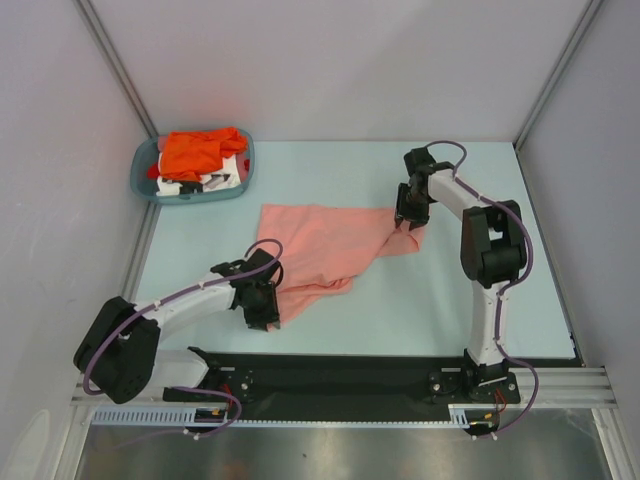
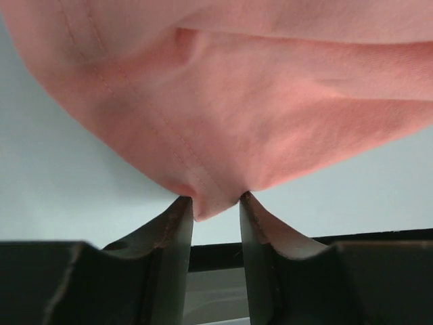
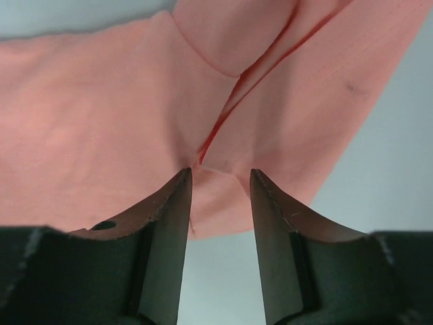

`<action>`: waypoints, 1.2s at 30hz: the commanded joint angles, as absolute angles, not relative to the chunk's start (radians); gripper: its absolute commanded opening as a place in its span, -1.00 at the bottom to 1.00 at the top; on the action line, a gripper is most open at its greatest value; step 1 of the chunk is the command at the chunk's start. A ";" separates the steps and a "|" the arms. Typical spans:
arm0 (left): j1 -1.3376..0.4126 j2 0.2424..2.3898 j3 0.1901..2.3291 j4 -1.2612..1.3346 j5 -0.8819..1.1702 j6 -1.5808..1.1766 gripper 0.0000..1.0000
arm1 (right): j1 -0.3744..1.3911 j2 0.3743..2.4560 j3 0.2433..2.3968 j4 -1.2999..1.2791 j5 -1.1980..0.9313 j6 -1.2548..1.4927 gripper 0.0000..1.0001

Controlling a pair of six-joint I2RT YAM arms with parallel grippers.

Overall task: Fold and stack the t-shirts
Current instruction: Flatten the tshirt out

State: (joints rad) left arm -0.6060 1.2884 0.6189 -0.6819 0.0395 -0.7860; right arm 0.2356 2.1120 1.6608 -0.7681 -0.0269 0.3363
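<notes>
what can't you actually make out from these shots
- Print on the white shirt: top view, too small, and the orange shirt in the teal basket covers most of it.
- Whether the left end effector or right end effector truly pinches the salmon-pink shirt: wrist views show cloth between the fingers, with gaps.
- That shirt's full outline: wrist views, cut by the frame edges.
</notes>
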 commanded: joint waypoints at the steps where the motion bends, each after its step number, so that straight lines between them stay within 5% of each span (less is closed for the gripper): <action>1: -0.611 1.279 0.661 -0.658 0.040 -0.779 -0.31 | 0.233 2.131 1.712 -0.744 0.027 0.318 -0.12; 6: -0.609 1.259 0.724 -0.725 0.005 -0.755 -0.70 | 0.235 2.163 1.733 -0.729 0.028 0.307 -0.14; 12: -0.609 1.241 0.818 -0.796 -0.054 -0.721 -0.78 | 0.235 2.203 1.773 -0.729 0.043 0.314 -0.16; 19: -0.592 1.210 0.928 -0.867 -0.092 -0.687 -0.99 | 0.238 2.200 1.805 -0.770 0.084 0.316 -1.00; 36: -0.246 1.169 1.733 -1.146 -0.112 -0.549 -0.99 | 0.008 1.977 2.166 -0.972 0.170 0.293 -1.00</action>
